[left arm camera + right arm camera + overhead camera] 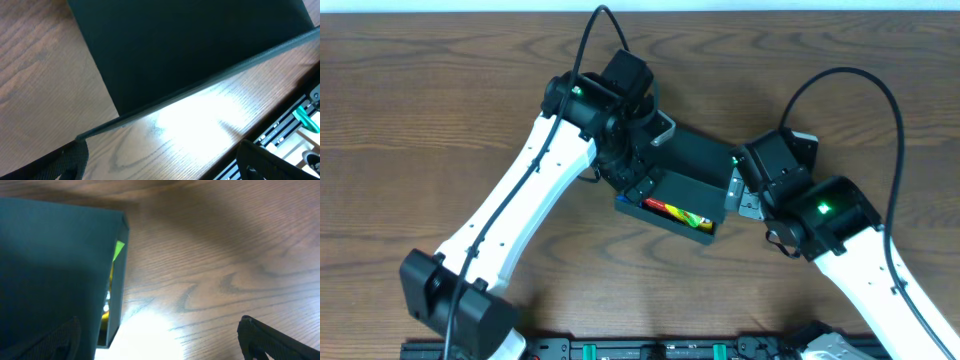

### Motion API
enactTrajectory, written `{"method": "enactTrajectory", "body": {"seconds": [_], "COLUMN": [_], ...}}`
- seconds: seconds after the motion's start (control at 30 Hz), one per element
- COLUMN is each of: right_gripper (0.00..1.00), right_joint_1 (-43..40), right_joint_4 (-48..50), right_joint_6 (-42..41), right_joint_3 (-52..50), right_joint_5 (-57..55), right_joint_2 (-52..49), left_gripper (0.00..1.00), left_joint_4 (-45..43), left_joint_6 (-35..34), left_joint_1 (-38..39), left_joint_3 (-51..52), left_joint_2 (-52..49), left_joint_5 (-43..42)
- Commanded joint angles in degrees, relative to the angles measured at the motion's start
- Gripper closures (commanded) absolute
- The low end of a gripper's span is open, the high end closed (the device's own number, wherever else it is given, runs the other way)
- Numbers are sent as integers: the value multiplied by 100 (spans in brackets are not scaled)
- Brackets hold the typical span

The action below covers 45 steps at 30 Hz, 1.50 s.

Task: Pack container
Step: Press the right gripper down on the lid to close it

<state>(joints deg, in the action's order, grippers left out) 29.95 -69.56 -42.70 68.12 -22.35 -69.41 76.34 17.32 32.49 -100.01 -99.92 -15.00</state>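
1. Overhead: the dark teal container sits mid-table, angled, between the two arms. Its front side gapes and shows red and yellow snack packets inside. This is the only view that takes in both arms together. The left gripper is at the container's left end and the right gripper at its right end. From above I cannot tell how wide the jaws stand or whether either one touches the container.

2. Left wrist: the container fills the upper frame as a dark panel with a thin edge running diagonally over the wood; no packets are visible here. The left gripper is spread wide, with one of its fingers in each lower corner, and it holds nothing. A black rail lies at lower right.

3. Right wrist: the container stands at the left, and a slit at its edge shows the green and yellow of the snack packets. The right gripper is also wide apart and empty. One of its fingers is over bare wood and the other overlaps the container's wall; whether that one touches is unclear.
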Motion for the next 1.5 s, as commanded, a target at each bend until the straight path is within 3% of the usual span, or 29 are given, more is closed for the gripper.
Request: {"method": "enactTrajectory", "body": {"seconds": [0.0,0.3,0.43,0.63,0.83,1.17,1.47], "right_gripper": [1,1,1,1,1,1,1], "right_joint_1": [11,11,11,11,11,28,723], "right_joint_4": [20,9,0,-96,74,391,1414], "right_joint_6": [203,315,315,313,310,247,702], "right_joint_3": [181,310,308,302,302,94,13], "right_joint_5": [251,1067,986,798,538,570,826], "right_joint_2": [358,1154,1217,776,330,-590,-1259], "left_gripper": [5,5,5,5,5,5,5], "left_joint_4": [44,350,439,654,256,-922,-1176], "left_joint_6": [-142,-511,-1043,-1416,-1864,-2424,-2420], "left_joint_1": [59,59,59,61,61,59,59], "left_joint_3": [11,11,11,160,1364,3322,3429], "left_joint_2": [466,1565,1967,2258,2815,3469,3471], "left_joint_5": [52,81,769,1419,1998,2004,2011]}}
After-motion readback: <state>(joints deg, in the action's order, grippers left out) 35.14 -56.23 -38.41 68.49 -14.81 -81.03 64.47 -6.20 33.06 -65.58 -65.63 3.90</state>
